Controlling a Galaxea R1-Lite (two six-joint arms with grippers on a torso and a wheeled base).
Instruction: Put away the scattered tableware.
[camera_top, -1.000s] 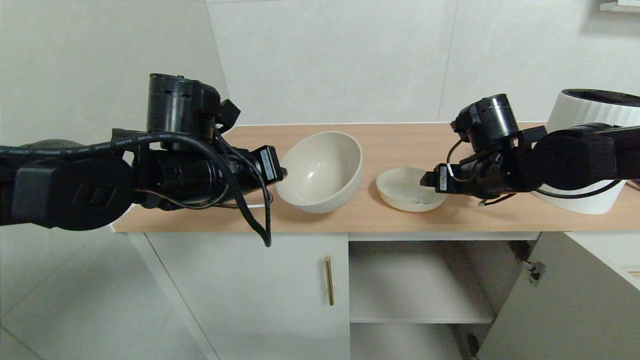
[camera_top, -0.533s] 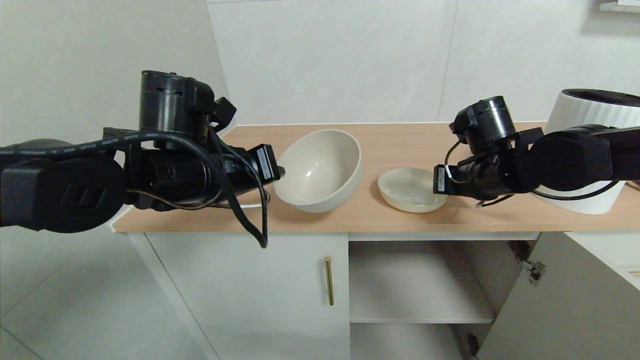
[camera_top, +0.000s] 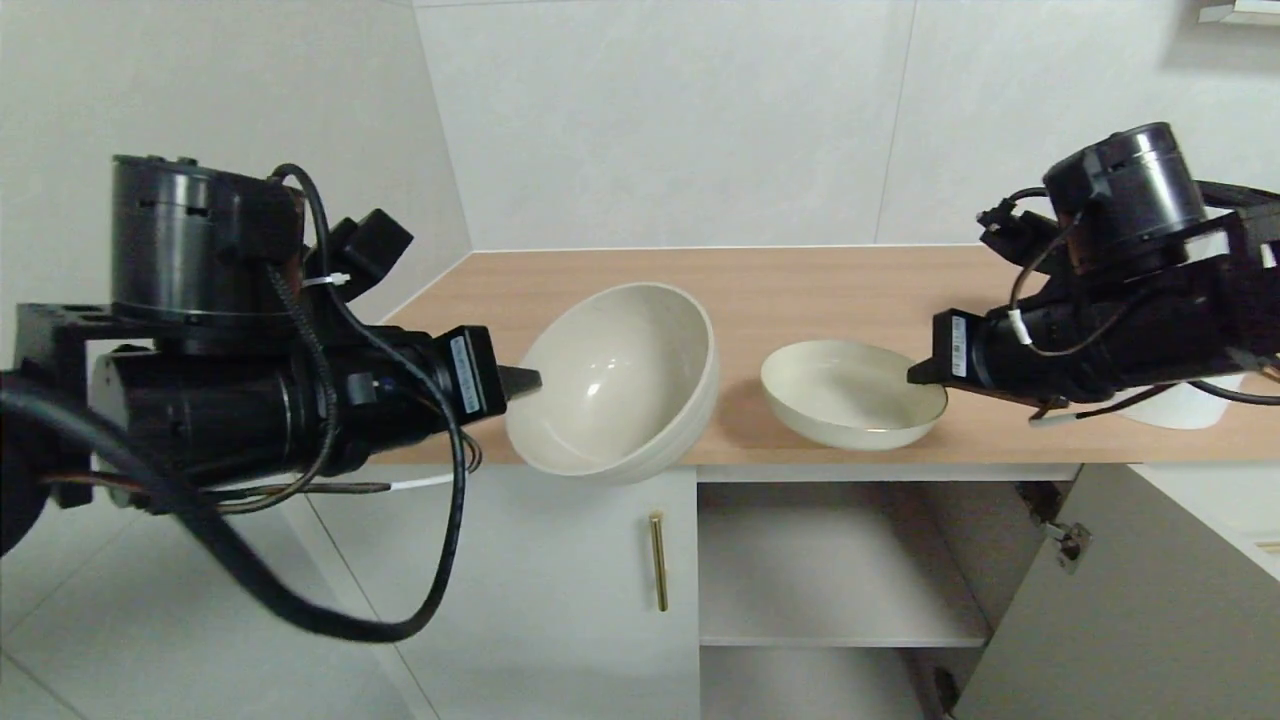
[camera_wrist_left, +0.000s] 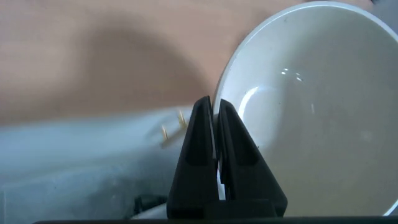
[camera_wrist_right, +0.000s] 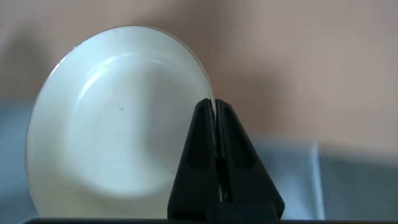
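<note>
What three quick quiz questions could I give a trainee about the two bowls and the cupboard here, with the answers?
1. True or false: the left end effector is shut on the rim of the large bowl.
2. Which cupboard door stands open? A the left door; B the right door; C both.
3. Fill in: the right end effector grips the ___ by its rim.
Key: 1 true; 2 B; 3 shallow bowl.

one deep bowl (camera_top: 625, 375), one shallow dish (camera_top: 850, 395)
</note>
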